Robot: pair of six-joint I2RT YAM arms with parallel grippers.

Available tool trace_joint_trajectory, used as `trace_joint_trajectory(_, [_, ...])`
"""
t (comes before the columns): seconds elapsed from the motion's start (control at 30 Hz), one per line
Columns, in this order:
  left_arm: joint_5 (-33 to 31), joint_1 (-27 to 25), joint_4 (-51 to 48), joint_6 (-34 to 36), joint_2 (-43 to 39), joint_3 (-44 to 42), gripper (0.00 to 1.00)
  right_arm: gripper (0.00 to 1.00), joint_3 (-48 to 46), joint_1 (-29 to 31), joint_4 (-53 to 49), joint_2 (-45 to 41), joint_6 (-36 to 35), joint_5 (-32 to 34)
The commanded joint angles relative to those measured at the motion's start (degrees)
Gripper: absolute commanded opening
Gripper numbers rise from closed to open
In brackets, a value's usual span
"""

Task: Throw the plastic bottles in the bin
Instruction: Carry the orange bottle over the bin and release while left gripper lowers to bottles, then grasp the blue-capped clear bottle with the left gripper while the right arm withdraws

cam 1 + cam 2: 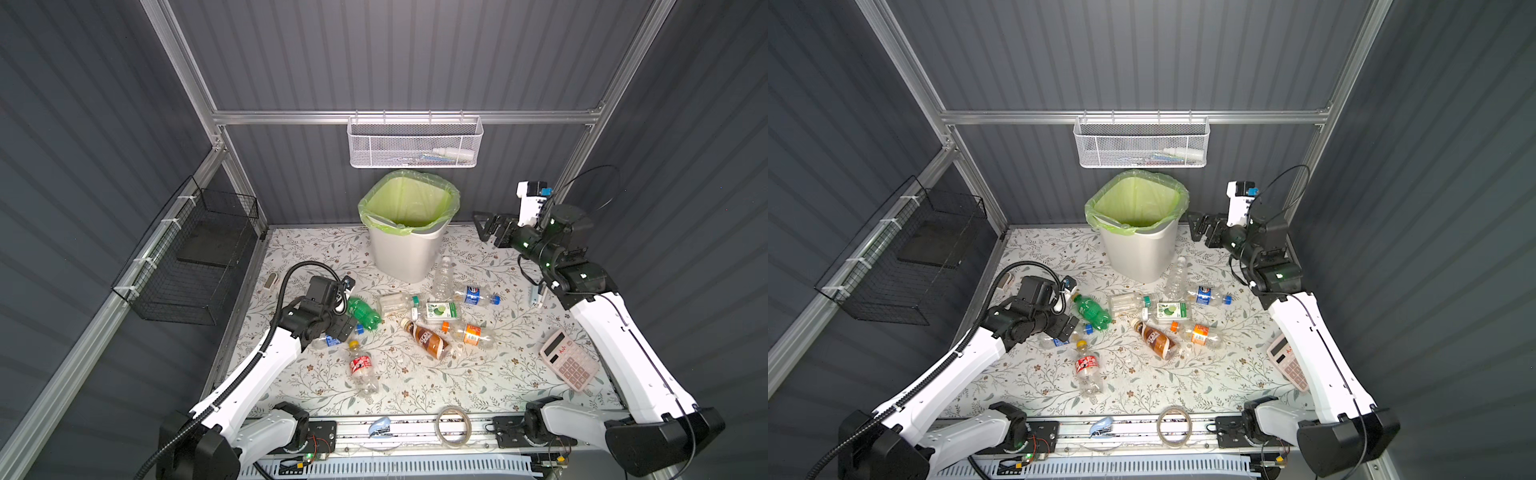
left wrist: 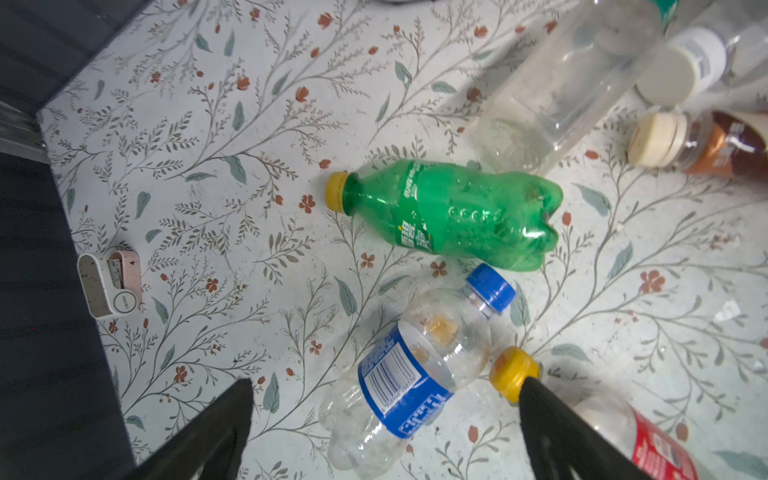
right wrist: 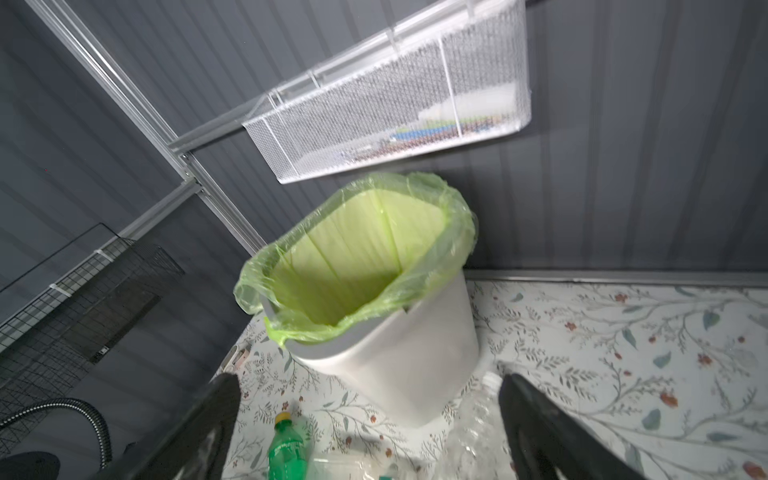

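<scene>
Floral-covered table [image 1: 415, 386] under the bin [image 1: 405, 257]. Well to the left of the bin, on the side wall: black wire basket [image 1: 195, 266]. Bin itself upright at the table's far edge, white and tapered, with a light green liner folded over the rim; contents not made out. Directly above the bin, hung on the rail: white mesh basket [image 1: 413, 143].

Just right of the bin's rim, raised off the table: right gripper [image 1: 482, 226], fingers spread wide, nothing between them, pointed toward the bin. In front of the bin and to its left, low over the table: left gripper [image 2: 386, 384], also spread wide, a finger on either side of a blue-label bottle [image 2: 399, 386] lying flat; contact not discernible.

Far in front of the bin, to its right: pink-keyed calculator [image 1: 569, 365].

Other plastic bottles on the table, outside the bin:
- Just beside its base: crumpled clear bottle [image 1: 444, 274].
- In front and left: green bottle [image 1: 363, 309].
- Straight in front: square clear bottle [image 1: 395, 303] and green-white-label bottle [image 1: 438, 311].
- In front and right: second blue-label bottle [image 1: 476, 295].
- Further out: brown bottle [image 1: 428, 338] and orange-label bottle [image 1: 469, 332].
- Furthest out: red-label bottle [image 1: 362, 368].

At the near rail, opposite the bin: tape roll [image 1: 453, 426] and blue stapler [image 1: 379, 428].
</scene>
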Motion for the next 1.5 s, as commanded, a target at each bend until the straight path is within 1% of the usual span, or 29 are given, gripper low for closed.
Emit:
trace_joint_trajectory(0.0, [3.3,0.4,-5.2,7.0,1.3,1.9,1.0,0.99,-4.1,-1.4,1.8,-2.2,1.8,-3.2])
trace_joint_trajectory(0.07, [4.1,0.4,-6.1,8.9,1.5,1.5,1.0,0.99,-6.5,-1.9,1.8,-3.5,1.9,-3.5])
trace_joint_trajectory(0.17, [1.1,0.4,-7.6,11.2,2.9,1.7,1.0,0.99,-11.0,-3.0,3.2,-6.5,3.0,-3.4])
trace_joint_trajectory(0.2, [0.4,0.4,-8.1,11.6,3.3,2.1,1.0,0.99,-12.6,-3.6,4.0,-7.1,3.6,-5.7])
trace_joint_trajectory(0.23, [0.6,0.4,-8.9,12.0,3.7,2.5,1.0,0.99,-13.9,-4.2,4.9,-7.5,4.4,-6.6])
trace_joint_trajectory(0.33, [0.5,0.4,-10.0,14.8,4.2,2.2,1.0,0.99,-16.0,-5.2,5.5,-7.7,5.1,-7.8])
trace_joint_trajectory(0.47, [-1.6,0.4,-11.6,17.8,6.7,1.6,1.0,0.99,-18.2,-6.3,7.4,-7.9,6.2,-8.8])
trace_joint_trajectory(0.6, [-1.0,0.4,-11.4,18.3,9.4,2.3,0.99,0.99,-19.7,-6.9,9.2,-7.4,7.0,-9.5])
trace_joint_trajectory(0.77, [-4.1,0.4,-9.5,20.2,13.0,1.2,0.98,0.99,-21.5,-7.1,11.2,-6.4,8.5,-10.7])
trace_joint_trajectory(0.83, [-6.3,0.4,-7.5,20.5,14.2,0.4,0.97,0.99,-22.1,-7.0,11.6,-6.3,8.9,-10.8])
trace_joint_trajectory(0.9, [-9.0,0.4,-5.5,21.1,15.3,-0.4,0.94,0.99,-22.5,-7.1,11.8,-6.4,8.9,-10.6])
trace_joint_trajectory(1.0, [-10.2,0.4,-4.4,21.2,17.0,0.0,0.91,0.99,-22.5,-7.2,10.6,-6.3,8.0,-10.0])
trace_joint_trajectory(1.23, [-9.1,0.5,-0.8,21.4,19.4,-2.1,0.86,0.99,-23.8,-8.0,10.1,-7.2,8.0,-9.9])
trace_joint_trajectory(1.33, [-9.3,0.5,0.0,21.4,20.1,-2.5,0.81,0.99,-24.7,-8.4,10.4,-7.5,8.1,-9.3])
trace_joint_trajectory(1.47, [-9.7,0.4,-0.9,21.1,21.6,-1.7,0.72,0.99,-25.4,-9.2,11.0,-7.3,8.8,-9.4])
